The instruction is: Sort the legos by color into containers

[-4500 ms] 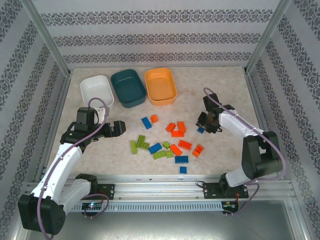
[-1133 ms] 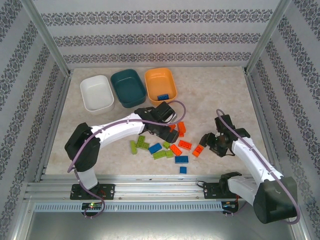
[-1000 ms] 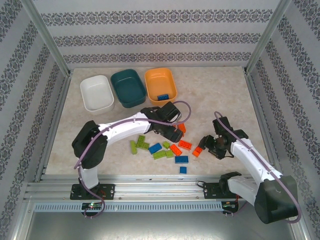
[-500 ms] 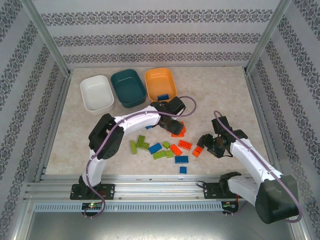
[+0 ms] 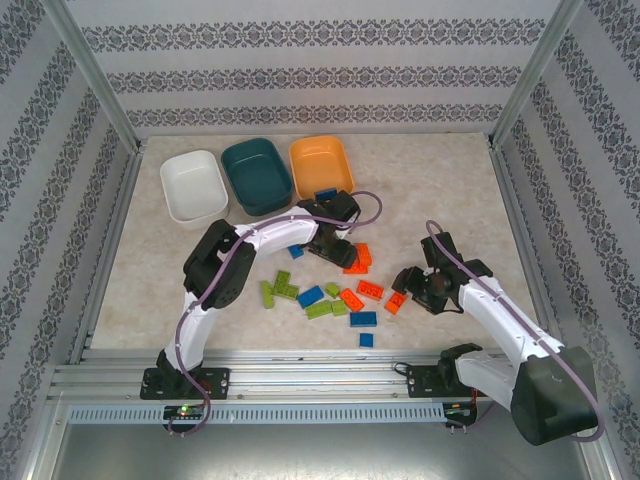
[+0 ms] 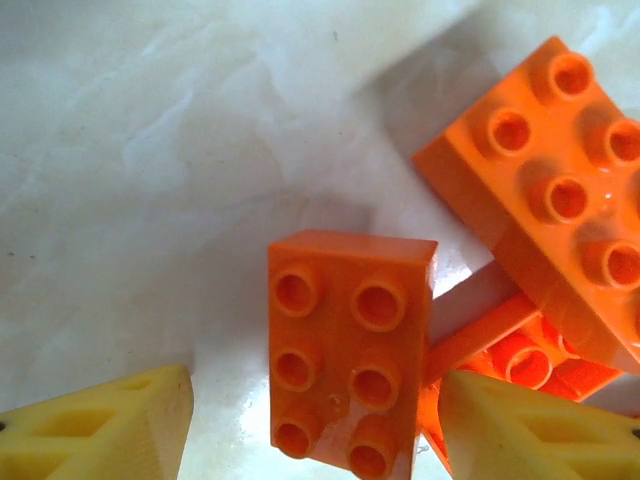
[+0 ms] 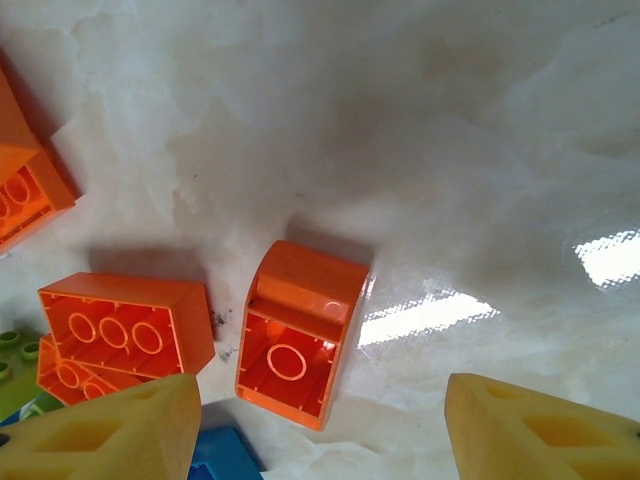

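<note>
Orange, blue and lime green legos [image 5: 340,295] lie scattered mid-table. Behind them stand the containers: a white tub [image 5: 193,185], a dark teal tub [image 5: 256,175] and an orange tub [image 5: 322,160] with a blue brick [image 5: 326,193] in it. My left gripper [image 5: 345,250] is low over the orange cluster. In the left wrist view its open jaws [image 6: 315,425] straddle a six-stud orange brick [image 6: 350,355]; the right fingertip [image 6: 540,425] is almost against it, the left one stands apart. My right gripper [image 7: 320,430] is open around an upturned orange slope brick [image 7: 295,340], not touching it.
More orange bricks [image 6: 555,180] crowd the left gripper's right side. An upturned orange brick [image 7: 120,325] and a blue one [image 7: 225,455] lie by the right gripper's left finger. Metal frame posts and patterned walls enclose the table [image 5: 440,180].
The left arm has swung to the right onto the orange cluster and its jaws have narrowed around the orange brick. The right arm has moved to the orange slope brick. The blue brick has reached the orange tub.
</note>
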